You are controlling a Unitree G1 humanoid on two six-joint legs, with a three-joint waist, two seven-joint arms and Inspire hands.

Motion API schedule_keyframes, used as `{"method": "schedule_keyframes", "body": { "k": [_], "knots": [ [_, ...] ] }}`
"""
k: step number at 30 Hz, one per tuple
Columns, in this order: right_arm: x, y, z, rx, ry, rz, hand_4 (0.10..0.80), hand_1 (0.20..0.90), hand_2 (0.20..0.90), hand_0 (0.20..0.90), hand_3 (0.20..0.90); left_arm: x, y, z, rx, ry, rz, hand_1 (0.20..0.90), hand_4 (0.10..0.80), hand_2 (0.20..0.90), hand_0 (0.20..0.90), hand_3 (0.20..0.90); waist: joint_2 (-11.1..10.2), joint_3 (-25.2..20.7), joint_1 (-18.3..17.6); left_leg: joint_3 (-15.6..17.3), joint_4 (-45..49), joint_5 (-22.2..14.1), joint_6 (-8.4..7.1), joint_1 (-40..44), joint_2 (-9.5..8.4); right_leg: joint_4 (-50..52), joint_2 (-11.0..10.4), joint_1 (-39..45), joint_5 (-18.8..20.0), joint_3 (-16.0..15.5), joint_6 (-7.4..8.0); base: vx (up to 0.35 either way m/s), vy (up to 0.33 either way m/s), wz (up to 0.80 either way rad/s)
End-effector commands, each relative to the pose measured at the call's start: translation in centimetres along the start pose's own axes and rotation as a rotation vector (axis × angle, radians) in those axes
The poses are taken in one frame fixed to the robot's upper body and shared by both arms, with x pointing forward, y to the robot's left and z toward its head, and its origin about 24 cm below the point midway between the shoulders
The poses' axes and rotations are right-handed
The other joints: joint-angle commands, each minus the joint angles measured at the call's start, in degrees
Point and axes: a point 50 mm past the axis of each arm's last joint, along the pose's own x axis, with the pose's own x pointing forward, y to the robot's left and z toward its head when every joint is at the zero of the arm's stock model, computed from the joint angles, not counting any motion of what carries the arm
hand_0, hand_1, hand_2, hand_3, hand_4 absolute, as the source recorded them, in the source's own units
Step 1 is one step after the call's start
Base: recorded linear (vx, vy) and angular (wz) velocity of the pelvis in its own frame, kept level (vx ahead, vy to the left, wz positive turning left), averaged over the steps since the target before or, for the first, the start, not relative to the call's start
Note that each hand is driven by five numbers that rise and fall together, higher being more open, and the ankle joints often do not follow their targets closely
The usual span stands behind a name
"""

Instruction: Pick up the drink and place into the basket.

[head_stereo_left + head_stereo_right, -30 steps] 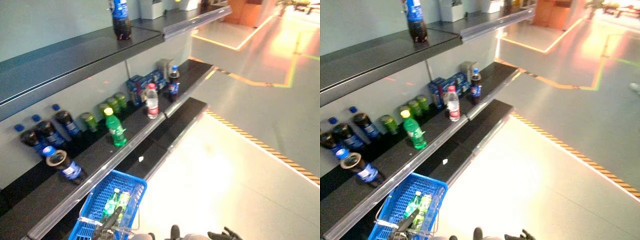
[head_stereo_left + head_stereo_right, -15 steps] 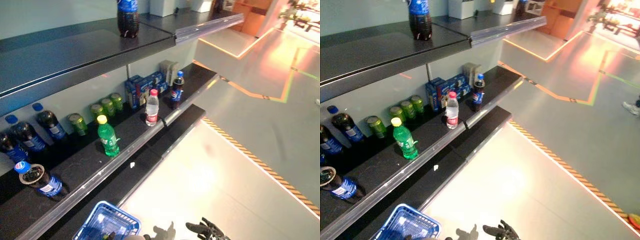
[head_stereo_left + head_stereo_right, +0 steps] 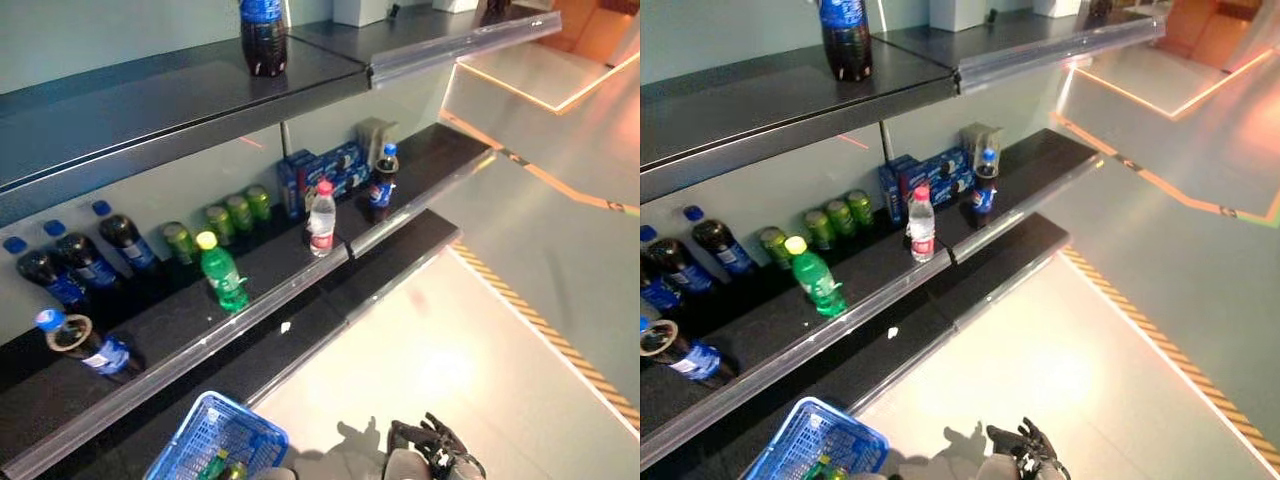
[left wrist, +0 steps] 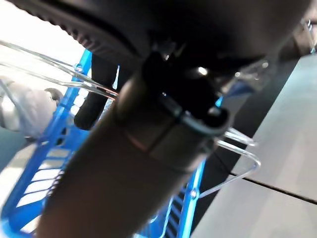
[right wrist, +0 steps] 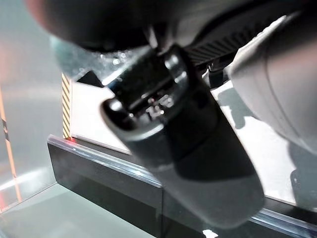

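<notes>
Drinks stand on the dark middle shelf (image 3: 300,275): a green bottle (image 3: 222,272), a clear water bottle with a red cap (image 3: 321,217), a small cola bottle (image 3: 381,180) and a row of green cans (image 3: 225,215). The blue wire basket (image 3: 215,445) hangs at the bottom left with green bottles inside. In the left wrist view my left hand (image 4: 148,134) is curled round the basket's wire handle (image 4: 237,148). My right hand (image 3: 435,450) hangs low over the floor, far from the shelf, fingers relaxed and holding nothing.
Several cola bottles (image 3: 90,260) stand at the shelf's left end, and one (image 3: 85,345) stands nearer the front edge. Blue boxes (image 3: 320,170) sit behind the water bottle. A cola bottle (image 3: 262,35) stands on the upper shelf. A lower shelf ledge (image 3: 390,270) juts out over the floor.
The camera has swung, so the whole shelf has shifted in view. The basket sits lower in the picture than a second ago. My right hand shows further into view, still holding nothing.
</notes>
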Motion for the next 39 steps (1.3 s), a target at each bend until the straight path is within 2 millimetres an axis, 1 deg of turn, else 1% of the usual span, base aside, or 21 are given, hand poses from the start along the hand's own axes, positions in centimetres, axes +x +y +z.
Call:
{"method": "schedule_keyframes", "body": {
  "k": [1, 6, 7, 8, 10, 14, 16, 17, 18, 19, 20, 23, 25, 27, 28, 30, 31, 32, 33, 37, 39],
  "knots": [
    [0.0, 1.7, 1.3, -0.034, -0.039, 0.084, 0.8, 0.9, 0.9, 0.9, 0.9, -0.1, -2.0, 3.3, -0.056, -0.188, -0.083, 0.3, 0.1, 0.3, 0.3, 0.2, -2.04, -1.95, -0.27, -1.29, 6.36, 1.3, 1.65, -0.81, 2.08, -3.38, 0.83, 1.05, 2.06, -0.39, 0.75, 0.328, -0.588, -0.12],
    [0.0, 0.6, 2.0, -0.069, -0.07, 0.112, 0.8, 0.9, 0.9, 0.9, 0.9, -0.1, -0.6, 2.2, -0.072, -0.165, -0.074, 0.3, 0.1, 0.3, 0.3, 0.2, -4.67, -1.86, 1.45, -1.58, 22.61, 8.73, 3.77, -11.07, 0.85, -6.39, 5.43, 5.75, 0.49, -1.82, -3.69, 0.26, -0.497, -0.14],
    [0.0, 0.6, 2.2, -0.078, -0.073, 0.112, 0.8, 0.9, 0.9, 0.9, 0.9, -0.1, -0.6, 2.2, -0.076, -0.161, -0.076, 0.3, 0.1, 0.3, 0.3, 0.2, -4.83, -1.65, 1.87, -2.28, 24.36, 9.17, 4.21, -12.98, -0.71, -6.56, 5.83, 6.29, 0.32, -1.63, -4.08, 0.175, -0.297, -0.15],
    [0.0, 0.7, 2.5, -0.09, -0.077, 0.107, 0.8, 0.9, 0.9, 0.9, 0.9, -0.1, -1.0, 2.1, -0.076, -0.156, -0.09, 0.3, 0.1, 0.3, 0.3, 0.2, -4.39, -0.95, 3.15, -3.26, 26.28, 7.5, 5.49, -15.65, -5.19, -6.93, 7.03, 7.71, -0.06, -1.27, -4.44, 0.185, -0.264, -0.21],
    [0.2, 0.8, 3.1, -0.09, -0.089, 0.106, 0.8, 0.9, 0.9, 0.9, 0.9, -0.3, -1.7, 1.8, -0.065, -0.152, -0.114, 0.3, 0.1, 0.3, 0.3, 0.2, -3.7, -0.52, 4.57, -2.65, 23.76, 7.61, 6.14, -18.28, -9.86, -7.79, 8.69, 9.48, -0.73, -1.02, -4.71, 0.203, -0.21, -0.25],
    [0.3, 1.8, 3.6, -0.078, -0.106, 0.117, 0.8, 0.9, 0.9, 0.9, 0.9, -0.4, -1.6, 1.4, -0.052, -0.149, -0.116, 0.3, 0.1, 0.3, 0.3, 0.2, -0.87, -0.68, 6.58, 2.34, 3.09, 11.97, 4.99, -18.48, -12.37, -9.58, 12.94, 12.59, -2.33, -3.3, -4.57, 0.324, -0.168, -0.11],
    [0.2, 2.1, 3.4, -0.065, -0.106, 0.109, 0.8, 0.9, 0.9, 0.9, 0.9, -0.4, -1.9, 1.6, -0.041, -0.153, -0.128, 0.3, 0.1, 0.3, 0.3, 0.2, 0.19, -1.23, 6.65, 10.83, -2.04, 15.29, 3.64, -20.58, -11.85, -9.37, 14.6, 14.05, -4.05, -6.32, -4.89, 0.201, -0.099, -0.1],
    [0.2, 2.1, 3.4, -0.065, -0.105, 0.109, 0.8, 0.9, 0.9, 0.9, 0.9, -0.4, -1.9, 1.6, -0.041, -0.153, -0.128, 0.3, 0.1, 0.3, 0.3, 0.2, 0.16, -1.29, 6.66, 10.85, -2.03, 15.3, 3.63, -20.64, -11.85, -9.35, 14.59, 13.99, -4.06, -6.31, -4.89, 0.31, -0.08, -0.23],
    [0.0, 2.3, 3.0, -0.056, -0.103, 0.114, 0.8, 0.9, 0.9, 0.9, 0.9, -0.4, -2.2, 1.8, -0.061, -0.152, -0.13, 0.3, 0.1, 0.3, 0.3, 0.2, 0.14, -2.15, 5.99, 16.15, -2.22, 15.22, 3.19, -21.31, -11.94, -7.44, 16.21, 15.41, -7.52, -8.26, -5.32, 0.237, -0.058, 0.01],
    [0.0, 2.4, 2.9, -0.061, -0.098, 0.12, 0.8, 0.9, 0.9, 0.9, 0.9, -0.4, -2.1, 1.8, -0.071, -0.15, -0.126, 0.3, 0.1, 0.3, 0.3, 0.2, 0.16, -2.18, 5.86, 17.21, -2.11, 15.38, 4.03, -21.28, -11.57, -6.46, 16.74, 14.86, -7.69, -8.62, -5.75, 0.413, -0.07, 0.73],
    [0.1, 2.7, 2.4, -0.081, -0.069, 0.128, 0.8, 0.9, 0.9, 0.9, 0.9, -0.4, -2.2, 1.9, -0.105, -0.148, -0.1, 0.3, 0.1, 0.3, 0.3, 0.2, -0.38, -2.91, 5.84, 14.97, -2.02, 13.82, 5.43, -19.97, -13.2, -3.99, 17.55, 14.77, -7.82, -7.32, -5.42, 0.27, -0.046, 1.1],
    [0.1, 3.0, 1.6, -0.118, -0.029, 0.157, 0.8, 0.9, 0.9, 0.9, 0.9, -0.3, -2.3, 2.2, -0.151, -0.153, -0.079, 0.3, 0.1, 0.3, 0.3, 0.2, -1.75, -3.46, 5.67, 16.79, 0.08, 10.93, 7.65, -18.64, -13.57, 2.02, 18.15, 14.94, -6.14, -7.53, -3.98, 0.348, -0.066, 0.58],
    [0.0, 3.4, 1.1, -0.124, -0.013, 0.179, 0.8, 0.9, 0.9, 0.9, 0.9, -0.3, -2.5, 2.7, -0.149, -0.165, -0.088, 0.3, 0.1, 0.3, 0.3, 0.2, -3.65, -4.17, 6.6, 15.72, -1.72, 9.93, 9.57, -16.6, -14.87, 9.32, 18.51, 15.03, 1.76, -7.31, 0.82, 0.383, -0.098, 0.09],
    [0.0, 3.5, 1.0, -0.115, -0.012, 0.179, 0.8, 0.9, 0.9, 0.9, 0.9, -0.3, -2.7, 2.8, -0.143, -0.167, -0.093, 0.3, 0.1, 0.3, 0.3, 0.2, -3.66, -4.46, 6.94, 15.62, -2.09, 9.99, 9.75, -16.35, -14.55, 11.51, 18.56, 14.53, 3.97, -7.3, 1.76, 0.231, -0.09, 0.13],
    [0.0, 3.6, 1.1, -0.083, -0.013, 0.172, 0.8, 0.9, 0.9, 0.9, 0.9, -0.3, -2.9, 2.9, -0.126, -0.171, -0.103, 0.3, 0.1, 0.3, 0.3, 0.2, -2.95, -4.13, 6.44, 13.75, -3.26, 9.65, 10.02, -13.74, -13.31, 19.63, 17.66, 10.74, 6.89, -6.5, 3.68, 0.191, -0.094, 0.08],
    [0.0, 3.6, 1.1, -0.083, -0.013, 0.171, 0.8, 0.9, 0.9, 0.9, 0.9, -0.3, -2.9, 2.9, -0.126, -0.171, -0.103, 0.3, 0.1, 0.3, 0.3, 0.2, -2.8, -4.42, 6.53, 13.83, -3.23, 9.76, 9.95, -14.11, -13.06, 19.4, 17.89, 10.44, 7.22, -6.43, 3.6, 0.185, -0.117, 0.16],
    [0.1, 3.6, 1.4, -0.061, -0.028, 0.168, 0.8, 0.9, 0.9, 0.9, 0.9, -0.4, -3.4, 3.2, -0.113, -0.18, -0.125, 0.3, 0.1, 0.3, 0.3, 0.2, -1.42, -3.9, 5.28, 11.5, -3.04, 9.39, 9.51, -12.4, -11.18, 19.89, 13.68, 6.45, 4.66, -6.09, 2.87, 0.259, -0.332, 0.35],
    [0.1, 3.6, 2.1, -0.036, -0.077, 0.156, 0.8, 0.9, 0.9, 0.9, 0.9, -0.6, -5.2, 3.8, -0.088, -0.191, -0.191, 0.3, 0.1, 0.3, 0.3, 0.2, 0.46, -2.21, 3.75, 7.48, -1.61, 9.16, 8.11, -11.24, -8.94, 11.9, 6.55, 5.06, -0.33, -6.22, 0.63, 0.267, -0.354, 0.72],
    [0.1, 3.6, 2.1, -0.035, -0.079, 0.155, 0.8, 0.9, 0.9, 0.9, 0.9, -0.7, -5.4, 3.8, -0.086, -0.192, -0.194, 0.3, 0.1, 0.3, 0.3, 0.2, 0.55, -2.26, 3.57, 7.07, -1.61, 9.21, 7.99, -11.25, -8.79, 10.53, 6.16, 4.96, -0.22, -5.97, 0.52, 0.158, -0.331, 1.13],
    [0.0, 3.3, 2.0, -0.013, -0.087, 0.135, 0.8, 0.9, 0.9, 0.9, 0.9, -0.8, -6.7, 4.9, -0.08, -0.206, -0.202, 0.3, 0.1, 0.3, 0.3, 0.2, 0.64, -1.73, 0.85, 0.44, -1.4, 5.37, 6.81, -8.81, -7.48, -6.11, -4.3, 0.86, 9.12, 4.05, 2.51, 0.194, -0.407, 1.26],
    [0.1, 3.4, 2.0, -0.016, -0.087, 0.14, 0.8, 0.9, 0.9, 0.9, 0.9, -0.8, -6.8, 5.4, -0.084, -0.213, -0.205, 0.3, 0.1, 0.3, 0.3, 0.2, 0.81, -1.32, 0.26, -1.7, -1.67, 3.92, 6.02, -7.44, -5.9, -7.8, -5.15, 0.42, 10.67, 6.84, 3.5, 0.133, -0.441, 0.9]
  ]
}}
